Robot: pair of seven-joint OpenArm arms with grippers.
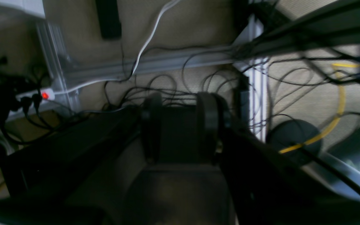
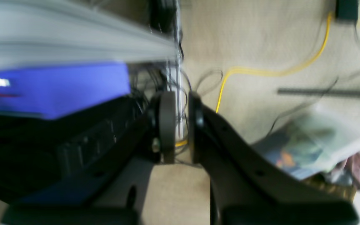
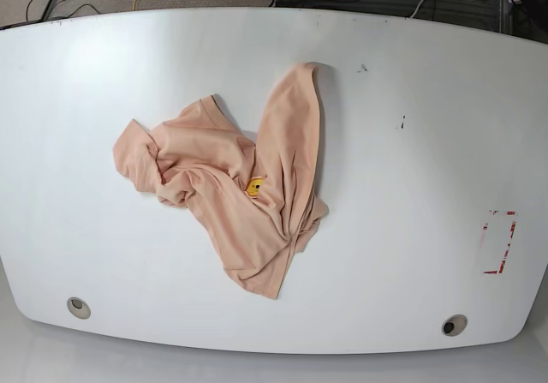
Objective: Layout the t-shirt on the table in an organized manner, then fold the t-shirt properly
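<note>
The pale peach t-shirt point(image 3: 235, 186) lies crumpled on the glossy white worktop point(image 3: 411, 186), a little left of centre in the base view, with one long fold reaching toward the far edge and a bunched sleeve spreading to the left. A small yellow print point(image 3: 254, 186) peeks out between the folds near its middle. Neither arm appears over the worktop in that view. Both wrist cameras look down at beige carpet below the worktop's level. The left gripper point(image 1: 180, 131) is empty, its jaws standing partly apart with a clear gap between them, above a tangle of black cables point(image 1: 198, 84) and a power strip with a red light point(image 1: 44, 94). The right gripper point(image 2: 178, 125) also holds nothing; its jaws are nearly together, only a narrow slit showing between them, with a yellow cable point(image 2: 261, 72) running across the carpet beyond. A red tape outline point(image 3: 499, 242) marks the worktop's right side, well apart from the t-shirt.
</note>
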